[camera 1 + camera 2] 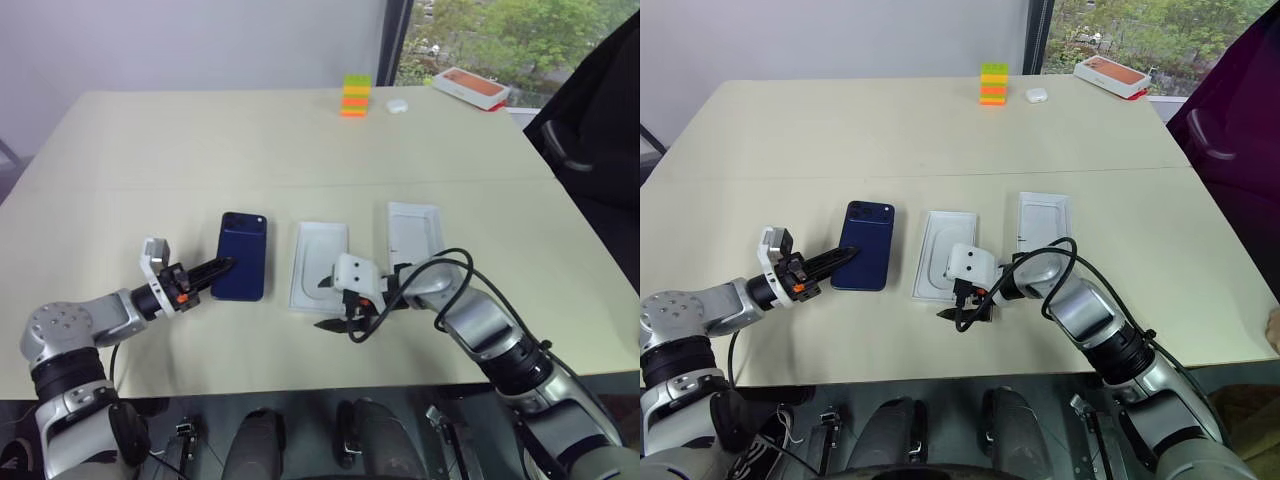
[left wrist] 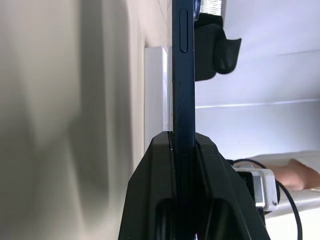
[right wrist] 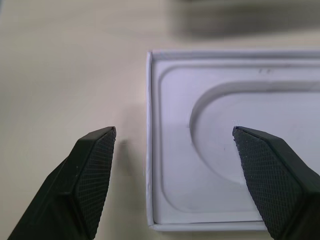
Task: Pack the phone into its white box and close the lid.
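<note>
Black fingers of the left gripper (image 1: 222, 265) are squeezed shut on the near long edge of the phone (image 1: 243, 255), which is held above the table (image 1: 200, 140). Just to its right sits a white tray with an oval dip (image 1: 320, 265), and the right gripper (image 1: 338, 302) hovers at that tray's near end with its fingers wide apart. Both phone and tray point away from the robot, side by side, so the left arm is the nearer one to the phone.

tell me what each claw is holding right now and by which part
The left claw is shut on the phone, pinching its long side edge near the lower end. The right claw is open over the white box, holding nothing.
</note>
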